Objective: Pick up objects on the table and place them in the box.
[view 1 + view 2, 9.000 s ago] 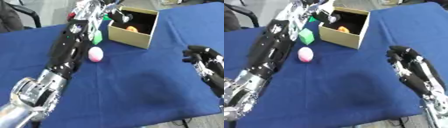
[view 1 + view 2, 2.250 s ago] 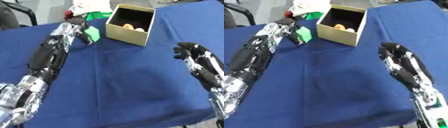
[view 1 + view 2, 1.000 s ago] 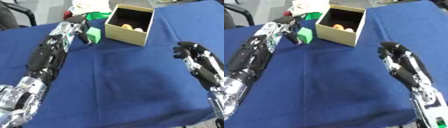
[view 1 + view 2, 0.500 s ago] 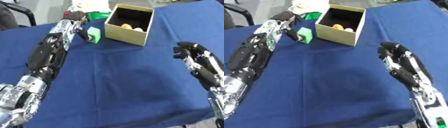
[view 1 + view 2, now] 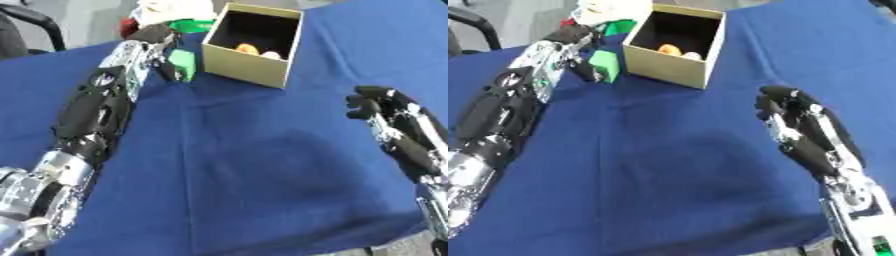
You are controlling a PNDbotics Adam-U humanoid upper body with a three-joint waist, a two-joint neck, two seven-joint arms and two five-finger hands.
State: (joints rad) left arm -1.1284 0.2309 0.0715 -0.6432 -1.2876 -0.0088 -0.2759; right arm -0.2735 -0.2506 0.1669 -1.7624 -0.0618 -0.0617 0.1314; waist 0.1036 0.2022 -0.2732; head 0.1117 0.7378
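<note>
Two hands: left hand (image 5: 150, 44) far left of table, right hand (image 5: 794, 120) at right side, well apart from everything.
One box: box (image 5: 252, 46), tan cardboard, open top, dark inside, standing at far middle of table (image 5: 262, 165).
Two things in box: orange object (image 5: 248, 48) and a pale rounded one (image 5: 272, 55), lying side by side near the front wall, too small to name.
One thing left on table: green block (image 5: 605, 65), bright green, roughly cube-shaped, just beside box's left wall, on the blue cloth.
Left hand state: fingers curled down at green block, dark fingertips touching its left face; cannot tell whether actually gripping it or only pressing against it.
Left arm: black shell with silver joints, stretched from lower left corner up to the block.
Right hand state: idle, above the table at right edge, fingers up and somewhat bent, holding nothing.
Table look: covered in dark blue cloth, slightly creased, askew in view.
Far edge clutter: white thing (image 5: 171, 10) with a green patch (image 5: 191, 23) and a red bit (image 5: 129, 27) behind the left hand, beyond the block; cannot tell what these are.
Block position: upright, on the table, outside the box, between left hand and box.
</note>
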